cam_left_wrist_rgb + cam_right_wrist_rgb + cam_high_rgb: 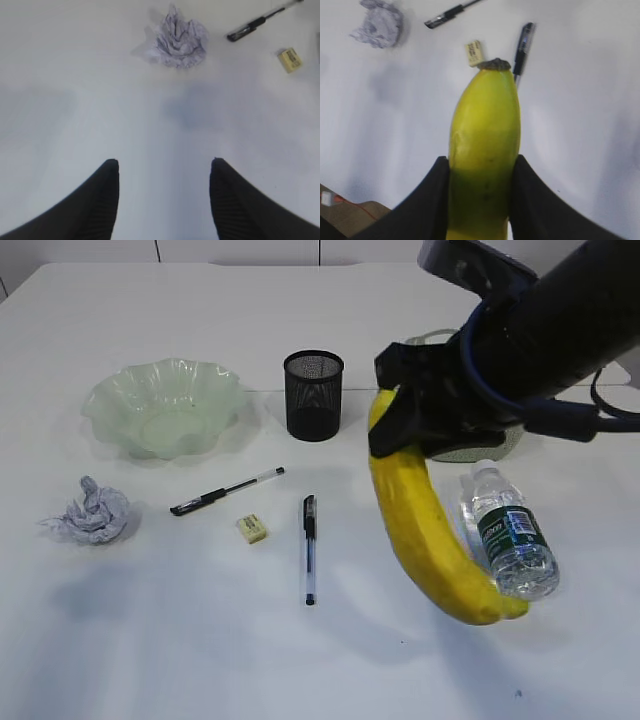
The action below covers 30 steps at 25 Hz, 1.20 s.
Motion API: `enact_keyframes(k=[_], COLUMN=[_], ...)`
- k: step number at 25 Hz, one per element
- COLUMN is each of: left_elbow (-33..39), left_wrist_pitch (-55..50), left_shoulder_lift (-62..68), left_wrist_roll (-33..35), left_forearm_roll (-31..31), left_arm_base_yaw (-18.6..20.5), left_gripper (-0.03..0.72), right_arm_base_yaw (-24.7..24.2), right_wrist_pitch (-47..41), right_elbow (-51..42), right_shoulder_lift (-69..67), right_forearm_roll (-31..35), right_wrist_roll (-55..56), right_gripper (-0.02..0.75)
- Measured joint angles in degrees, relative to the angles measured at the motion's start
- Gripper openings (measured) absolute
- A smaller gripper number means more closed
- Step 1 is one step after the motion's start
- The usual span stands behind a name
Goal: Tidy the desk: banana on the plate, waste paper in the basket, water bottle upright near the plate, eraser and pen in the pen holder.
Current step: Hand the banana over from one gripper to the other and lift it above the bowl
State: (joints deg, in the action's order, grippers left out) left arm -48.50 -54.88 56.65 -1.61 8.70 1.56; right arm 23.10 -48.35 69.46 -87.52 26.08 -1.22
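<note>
My right gripper (396, 428) is shut on the upper end of the yellow banana (425, 535), which hangs clear of the white desk (180, 640). In the right wrist view both black fingers press the banana (485, 125). The water bottle (512, 532) lies on its side just behind the banana's lower tip. The pale-green plate (165, 405) sits far left, the black mesh pen holder (313, 395) mid-back. The waste paper (177, 37) lies ahead of my open, empty left gripper (164, 161). The eraser (252, 528) rests between two pens (227, 490) (309, 548). The basket (480, 452) is mostly hidden behind my right arm.
In the exterior view the waste paper (95, 512) lies below the plate at the left. The right arm's cables (600, 410) trail off to the right edge. Bare desk spreads along the front.
</note>
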Motion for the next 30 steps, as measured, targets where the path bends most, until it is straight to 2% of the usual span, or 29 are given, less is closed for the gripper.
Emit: enact_keyframes(k=[4, 7, 10, 13, 17, 19, 25, 30], left_elbow=[0.15, 3.41, 10.0, 16.01, 18.68, 18.68, 18.71, 18.71], left_wrist_pitch=[4.59, 11.61, 19.99, 26.01, 29.2, 29.74, 33.6, 40.83], left_shoulder_lift=[-1.91, -4.18, -7.23, -10.51, -14.19, -14.91, -14.91, -12.36], left_wrist_roll=[0.0, 0.1, 1.09, 6.3, 16.71, 19.66, 23.0, 23.23], left_forearm_roll=[0.08, 0.65, 2.38, 8.3, 15.51, 18.38, 21.68, 20.8], left_arm_base_yaw=[0.0, 0.0, 0.0, -1.14, -7.05, -11.0, -21.48, -23.23], left_gripper=[0.404, 0.404, 0.403, 0.403, 0.403, 0.403, 0.397, 0.37], right_arm_base_yaw=[0.12, 0.32, 0.34, 0.34, 0.34, 0.34, 0.34, 0.34], right_wrist_pitch=[2.26, 2.62, 4.17, 5.24, 6.16, 6.42, 6.51, 6.29], right_elbow=[0.0, -0.14, -0.25, -0.25, -0.25, -0.25, 0.84, 3.08], right_shoulder_lift=[-1.47, -2.89, -3.19, -3.19, -3.19, -3.19, -3.19, -3.19], right_forearm_roll=[10.74, 17.28, 19.6, 20.89, 21.6, 21.72, 21.98, 22.11], right_wrist_roll=[-7.33, -10.88, -12.17, -12.55, -13.18, -13.65, -14.66, -14.66], right_gripper=[0.22, 0.22, 0.22, 0.22, 0.22, 0.22, 0.22, 0.219])
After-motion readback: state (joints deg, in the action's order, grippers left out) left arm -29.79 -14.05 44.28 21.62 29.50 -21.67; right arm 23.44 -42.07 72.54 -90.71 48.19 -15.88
